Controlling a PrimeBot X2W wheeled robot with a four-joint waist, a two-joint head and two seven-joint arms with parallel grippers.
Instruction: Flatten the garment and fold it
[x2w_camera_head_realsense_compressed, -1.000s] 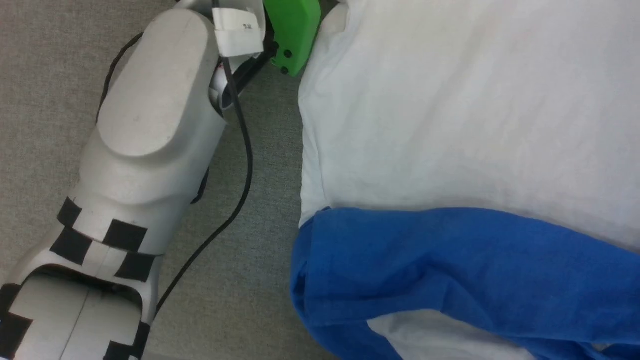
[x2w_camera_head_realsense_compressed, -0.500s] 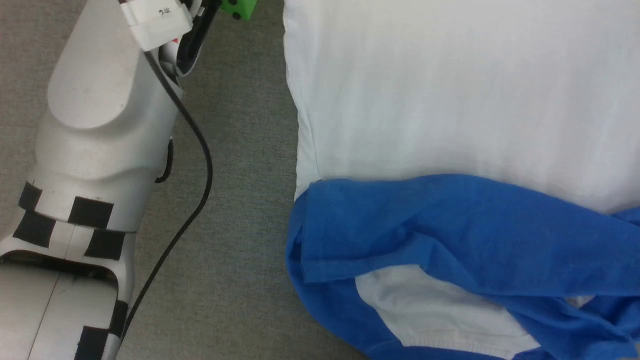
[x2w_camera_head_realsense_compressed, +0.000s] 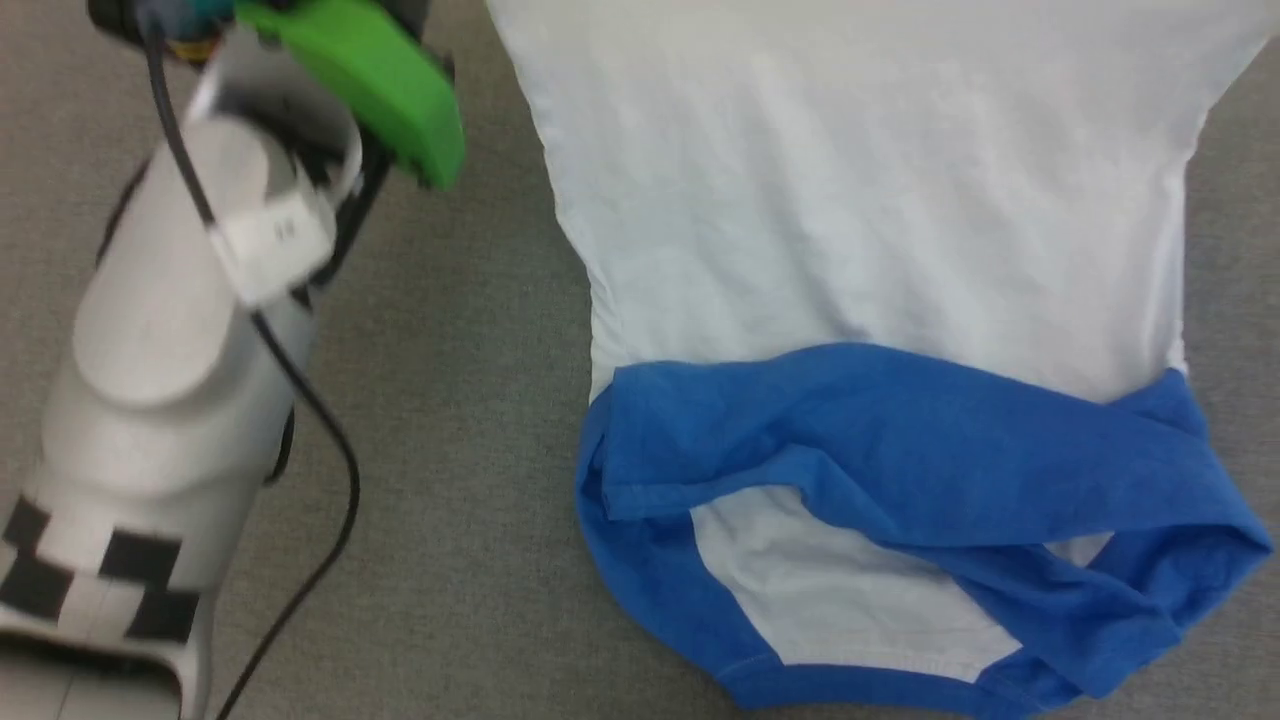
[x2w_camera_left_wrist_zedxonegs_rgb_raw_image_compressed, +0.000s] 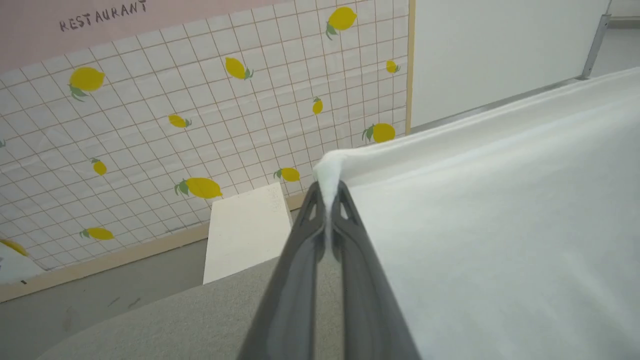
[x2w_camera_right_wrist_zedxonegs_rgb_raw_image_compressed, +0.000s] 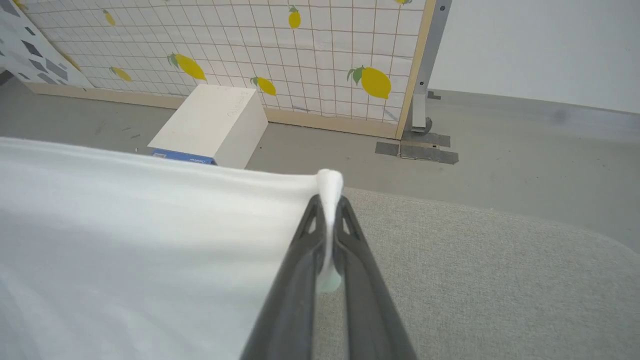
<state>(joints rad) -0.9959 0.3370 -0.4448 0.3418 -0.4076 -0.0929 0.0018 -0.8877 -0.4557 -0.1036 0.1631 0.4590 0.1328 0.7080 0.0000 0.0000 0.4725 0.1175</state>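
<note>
There is one garment (x2w_camera_head_realsense_compressed: 860, 200), a thin raglan shirt with a white body and bright-blue sleeves. It lies lengthwise on the one grey, cloth-covered counter (x2w_camera_head_realsense_compressed: 450, 450). The blue sleeves are bunched and crossed over the shirt's near end, where a blue neckband edges it.

Two grippers are at work, each with two long dark fingers. The left gripper (x2w_camera_left_wrist_zedxonegs_rgb_raw_image_compressed: 328, 192) is pinched tight on the white far-edge corner at the garment's left. The right gripper (x2w_camera_right_wrist_zedxonegs_rgb_raw_image_compressed: 330, 202) is clamped just as tight on the matching corner at the garment's right. The white edge runs straight between them, raised off the counter.

Left of the garment, one pale forearm (x2w_camera_head_realsense_compressed: 170, 380) with black square markings reaches forward. It carries one green plastic housing (x2w_camera_head_realsense_compressed: 370, 70), one black cable (x2w_camera_head_realsense_compressed: 320, 430) and one white tag (x2w_camera_head_realsense_compressed: 275, 240) whose print is too blurred to read. Nothing lies on top of the garment.

Beyond the garment's far edge, one white box (x2w_camera_right_wrist_zedxonegs_rgb_raw_image_compressed: 210, 125) with a blue label strip stands on the grey floor. Behind it is a tiled wall panel (x2w_camera_left_wrist_zedxonegs_rgb_raw_image_compressed: 200, 125) printed with yellow lemons. Above the panel a pink band reads "RESTAURANT" (x2w_camera_left_wrist_zedxonegs_rgb_raw_image_compressed: 102, 15).
</note>
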